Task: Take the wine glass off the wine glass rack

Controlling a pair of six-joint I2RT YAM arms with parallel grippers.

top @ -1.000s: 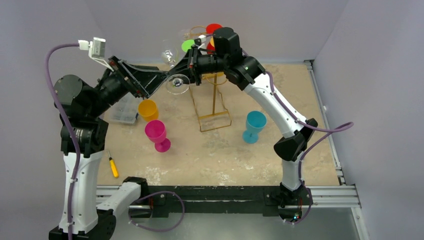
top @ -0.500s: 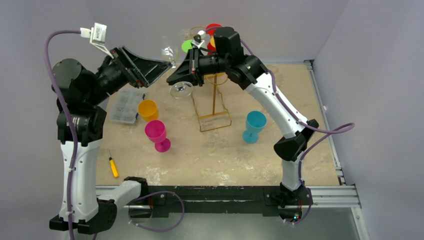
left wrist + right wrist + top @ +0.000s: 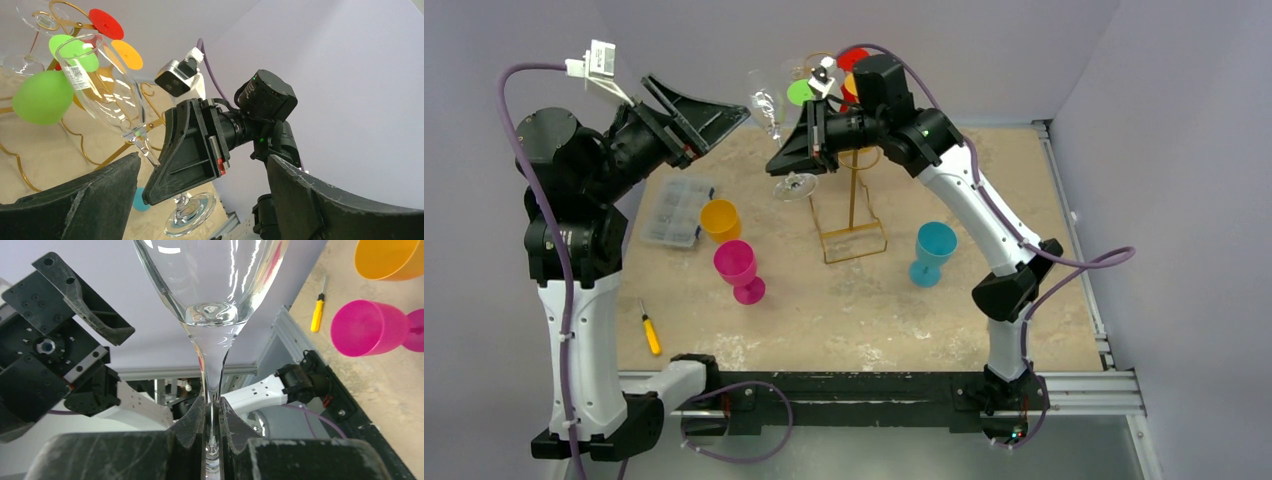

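Sandy table (image 3: 844, 300) bears three coloured cups (image 3: 720, 218) (image 3: 737, 268) (image 3: 933, 250), one wine glass rack (image 3: 852, 200).

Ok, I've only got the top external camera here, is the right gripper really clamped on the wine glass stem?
Observer: Yes. The right wrist view shows the right gripper shut on the stem of the wine glass, just below the bowl.
Operator: And is the left gripper touching the glass?
Observer: No. In the left wrist view the left gripper is wide open, with nothing between its fingers.
Operator: Is there any other glass on the rack?
Observer: Yes. The left wrist view shows a second clear glass hanging from the wine glass rack, beside the coloured plastic ones.
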